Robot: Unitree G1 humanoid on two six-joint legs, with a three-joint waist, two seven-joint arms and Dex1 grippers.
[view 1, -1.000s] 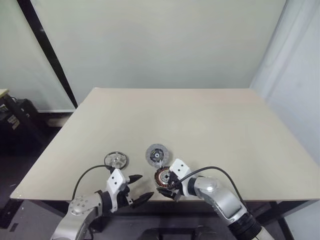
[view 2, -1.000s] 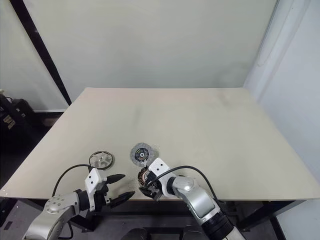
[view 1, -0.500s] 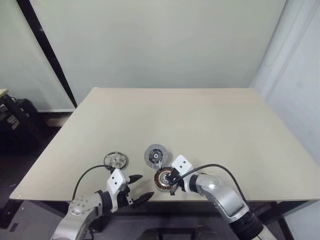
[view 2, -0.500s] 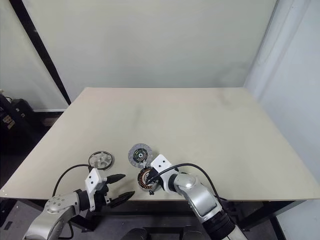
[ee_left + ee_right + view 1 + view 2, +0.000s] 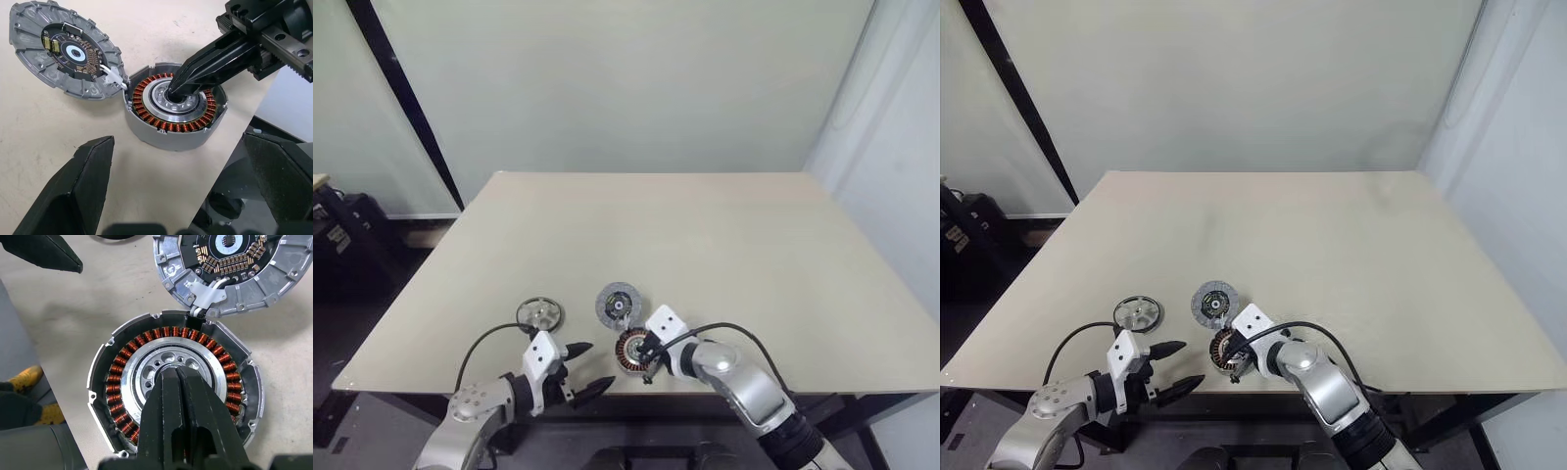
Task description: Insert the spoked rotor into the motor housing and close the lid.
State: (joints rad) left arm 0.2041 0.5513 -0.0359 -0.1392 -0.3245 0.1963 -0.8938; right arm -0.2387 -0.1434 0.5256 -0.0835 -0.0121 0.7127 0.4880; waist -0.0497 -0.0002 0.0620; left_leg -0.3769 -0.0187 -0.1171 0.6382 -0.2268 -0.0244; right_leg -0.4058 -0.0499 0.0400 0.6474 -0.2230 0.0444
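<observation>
The motor housing (image 5: 628, 351) lies open near the table's front edge, its copper windings (image 5: 122, 367) ringing a silvery centre. My right gripper (image 5: 176, 378) is shut, and its joined tips rest in the housing's central bore. The lid (image 5: 620, 303) lies flat just behind the housing, circuit side up, joined to it by a short white lead (image 5: 113, 77). The spoked rotor (image 5: 540, 313) sits on the table to the left of the lid. My left gripper (image 5: 599, 364) hovers open at the front edge, left of the housing, with nothing between its fingers.
The beige table (image 5: 724, 255) stretches wide behind and to the right of the parts. Its front edge (image 5: 509, 390) runs right under both grippers. A black post (image 5: 406, 103) leans by the wall at the back left.
My right gripper's fingers have closed and their tips now sit in the housing's centre. The left arm, rotor and lid have stayed where they were.
</observation>
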